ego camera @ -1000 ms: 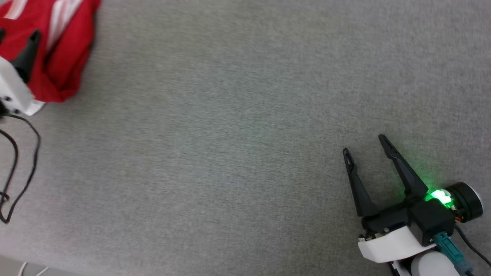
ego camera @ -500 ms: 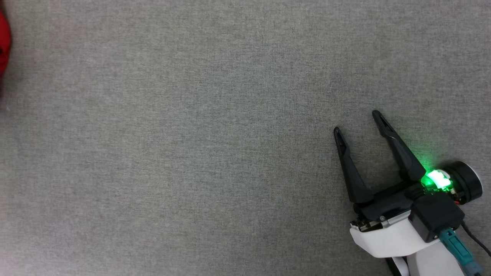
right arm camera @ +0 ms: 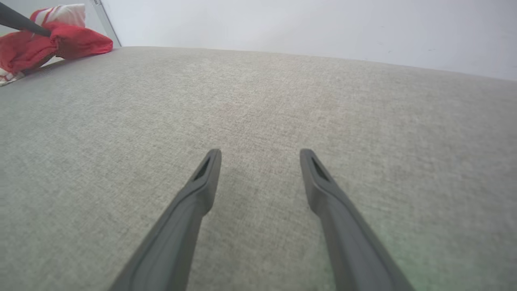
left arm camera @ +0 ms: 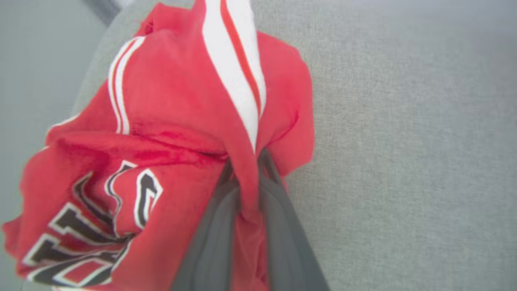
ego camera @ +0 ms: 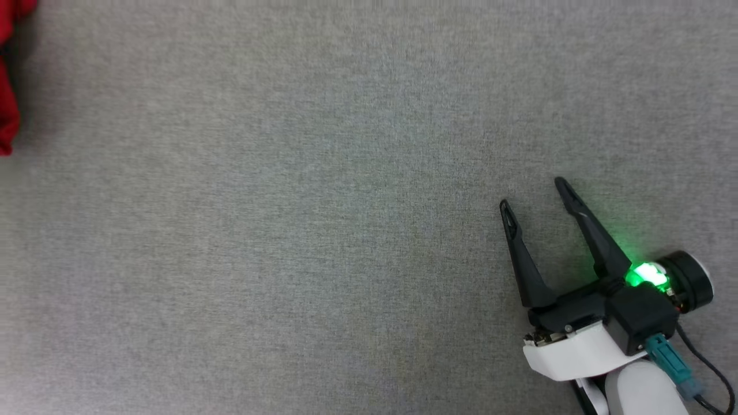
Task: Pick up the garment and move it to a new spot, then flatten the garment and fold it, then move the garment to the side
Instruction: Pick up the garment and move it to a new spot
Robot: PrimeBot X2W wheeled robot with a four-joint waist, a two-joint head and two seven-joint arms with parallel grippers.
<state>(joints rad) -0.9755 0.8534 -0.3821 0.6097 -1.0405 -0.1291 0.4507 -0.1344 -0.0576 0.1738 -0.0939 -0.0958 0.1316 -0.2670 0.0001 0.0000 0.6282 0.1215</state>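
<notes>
At the far left edge of the head view, only a sliver of the red garment (ego camera: 7, 115) showed, where a second earlier you had the heap and your open left fingers in the upper left corner. That shift was the camera turning, not the cloth travelling. The real change was at the left arm: those fingers had stood wide apart over the heap, and within the last half second they came together. In the left wrist view your left fingers (left arm camera: 214, 238) were clamped on a ridge of red fabric just below the white, red-striped trim, with cloth squeezed between them right up to the tips. The black, white-outlined lettering lay crumpled at the lower left of that frame. Judging by this, the grasp for the pick-up was made, while the lift and the carry to a new spot were yet to come. Seen from the right wrist view, the garment (right arm camera: 60, 44) sat bunched in the upper left of the frame, at the far corner of the grey cloth tabletop (right arm camera: 258, 105), and looked to be resting on it. Your right fingers (ego camera: 522, 259) were spread as wide as before, holding nothing and touching nothing, low over bare tabletop at the lower right of the head view.
</notes>
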